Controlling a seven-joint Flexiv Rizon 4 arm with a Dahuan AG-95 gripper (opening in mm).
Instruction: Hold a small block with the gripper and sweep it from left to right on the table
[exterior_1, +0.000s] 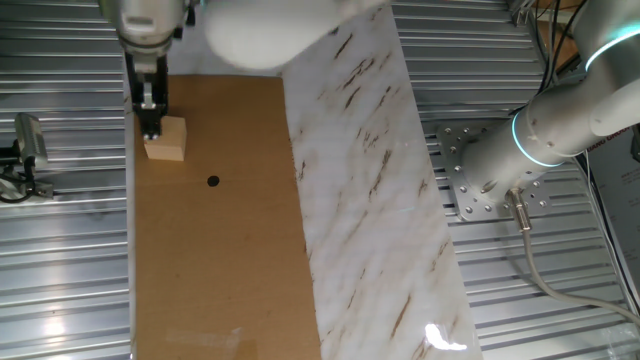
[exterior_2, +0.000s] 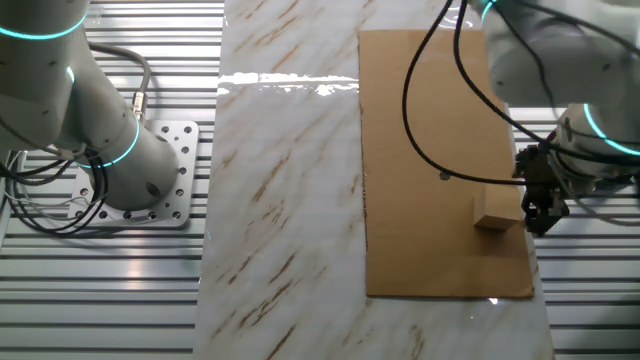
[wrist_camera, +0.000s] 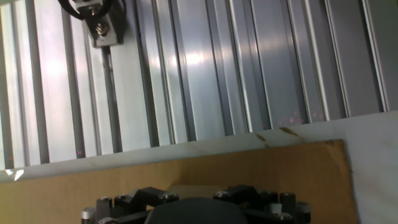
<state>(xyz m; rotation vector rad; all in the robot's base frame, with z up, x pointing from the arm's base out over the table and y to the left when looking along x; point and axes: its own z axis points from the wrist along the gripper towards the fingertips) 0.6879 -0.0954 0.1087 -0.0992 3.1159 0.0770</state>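
The small block (exterior_1: 170, 142) is a pale tan cube on the brown board of the table (exterior_1: 220, 270), close to the board's outer long edge. The gripper (exterior_1: 150, 132) stands upright at the block's outer side, its black fingers touching or overlapping that edge. In the other fixed view the gripper (exterior_2: 541, 225) is just right of the small block (exterior_2: 497, 210) on the table (exterior_2: 440, 110). In the hand view the block's top (wrist_camera: 193, 188) shows between the gripper's (wrist_camera: 194, 206) black finger mounts. The grip is unclear.
A tiny black dot (exterior_1: 212, 181) lies on the board beside the block. The marble strip (exterior_1: 370, 200) runs along the board's other side. The white arm's base stands on a bolted plate beyond it. Ribbed metal (wrist_camera: 249, 62) surrounds the table. Black cables (exterior_2: 425, 110) hang over the board.
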